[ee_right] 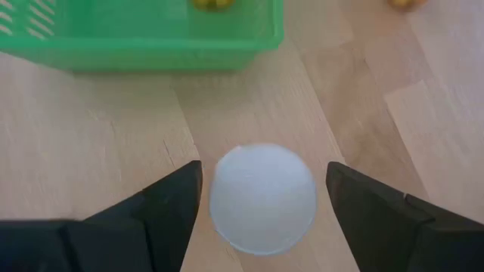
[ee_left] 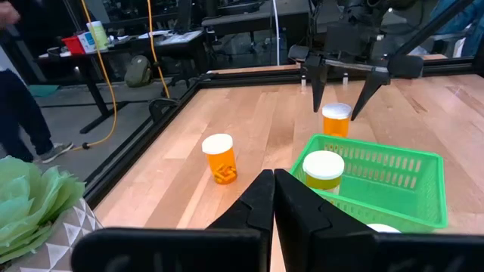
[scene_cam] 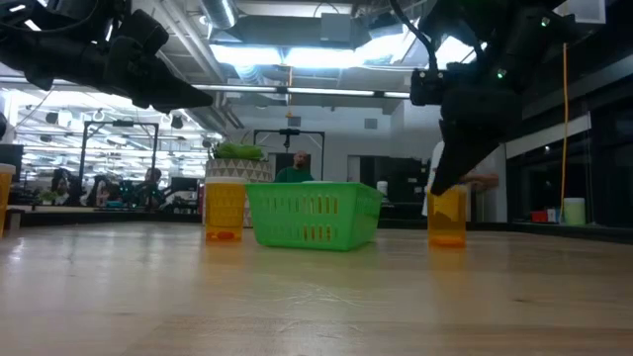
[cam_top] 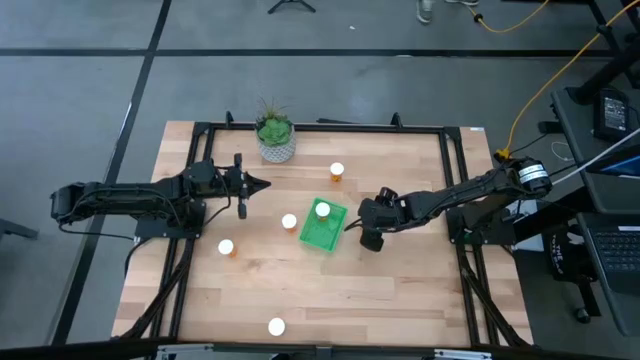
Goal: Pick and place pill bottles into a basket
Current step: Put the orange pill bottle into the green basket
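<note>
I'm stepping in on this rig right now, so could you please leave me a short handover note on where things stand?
Left gripper: shut, empty, raised over the table's left part near the potted plant.
Right gripper: open, fingers either side of the straddled bottle, just right of the basket; not gripped yet.
Done: one bottle in the basket.
Left: the straddled bottle, plus four loose ones: far-side bottle, bottle beside the basket's left, bottle further left, front-edge bottle.
</note>
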`<action>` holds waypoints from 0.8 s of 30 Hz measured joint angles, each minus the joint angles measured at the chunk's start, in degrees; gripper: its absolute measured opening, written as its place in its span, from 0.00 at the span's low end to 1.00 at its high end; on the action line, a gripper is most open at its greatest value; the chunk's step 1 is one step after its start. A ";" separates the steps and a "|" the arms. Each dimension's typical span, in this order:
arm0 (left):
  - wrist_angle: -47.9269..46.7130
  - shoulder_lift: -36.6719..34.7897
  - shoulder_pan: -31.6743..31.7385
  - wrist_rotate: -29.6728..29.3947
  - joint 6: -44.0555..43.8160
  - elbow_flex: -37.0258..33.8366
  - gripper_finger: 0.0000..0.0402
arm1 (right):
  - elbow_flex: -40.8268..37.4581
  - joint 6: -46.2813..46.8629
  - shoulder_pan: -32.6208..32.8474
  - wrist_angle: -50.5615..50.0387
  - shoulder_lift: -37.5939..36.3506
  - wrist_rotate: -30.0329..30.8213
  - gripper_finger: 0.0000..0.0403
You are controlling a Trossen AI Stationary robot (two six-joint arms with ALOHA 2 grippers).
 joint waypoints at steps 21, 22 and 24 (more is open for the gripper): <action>-1.23 0.00 0.00 -0.02 -0.02 0.00 0.02 | 2.72 0.25 0.02 -5.73 0.00 -1.98 0.71; -1.32 0.00 -0.01 0.00 -0.01 0.00 0.02 | 2.51 0.22 0.02 -5.59 0.00 -2.01 0.71; -1.31 0.01 0.00 -0.01 -0.02 0.02 0.02 | 2.24 0.19 0.00 -4.86 0.00 -2.01 0.71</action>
